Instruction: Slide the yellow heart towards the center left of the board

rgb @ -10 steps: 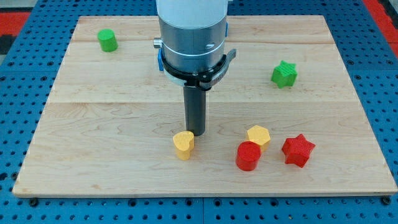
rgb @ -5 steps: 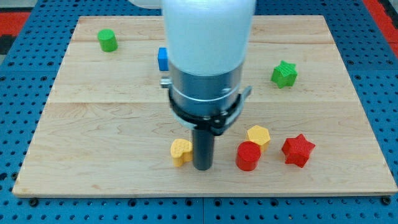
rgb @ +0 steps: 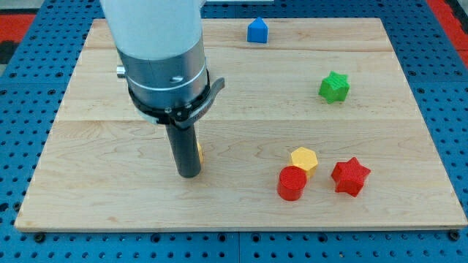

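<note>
The yellow heart [rgb: 199, 152] is almost fully hidden behind my rod; only a thin yellow sliver shows at the rod's right edge, left of the board's middle and below it. My tip [rgb: 189, 174] rests on the board just in front of the heart, touching or nearly touching it. The arm's body covers the board's upper left.
A yellow hexagon [rgb: 304, 160], a red cylinder [rgb: 292, 183] and a red star [rgb: 350, 176] cluster at the lower right. A green star [rgb: 334, 86] sits at the right. A blue block [rgb: 257, 31] stands at the top edge. The wooden board [rgb: 409, 146] lies on a blue pegboard.
My tip swung around the heart's right side, then moved left and up. The heart slid left and slightly up and is now mostly hidden. The green cylinder is now covered by the arm.
</note>
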You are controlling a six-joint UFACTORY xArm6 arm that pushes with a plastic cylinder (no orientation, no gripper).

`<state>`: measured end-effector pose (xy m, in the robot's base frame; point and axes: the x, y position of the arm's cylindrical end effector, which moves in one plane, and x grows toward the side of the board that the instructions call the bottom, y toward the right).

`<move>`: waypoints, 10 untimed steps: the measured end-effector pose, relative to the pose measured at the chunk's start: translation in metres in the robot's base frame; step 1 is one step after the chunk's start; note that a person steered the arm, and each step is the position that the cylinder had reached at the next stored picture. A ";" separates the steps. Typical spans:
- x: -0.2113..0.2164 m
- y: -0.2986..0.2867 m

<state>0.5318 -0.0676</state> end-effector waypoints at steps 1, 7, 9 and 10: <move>-0.025 -0.001; -0.065 0.051; -0.076 0.028; -0.088 0.006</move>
<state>0.4440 -0.0615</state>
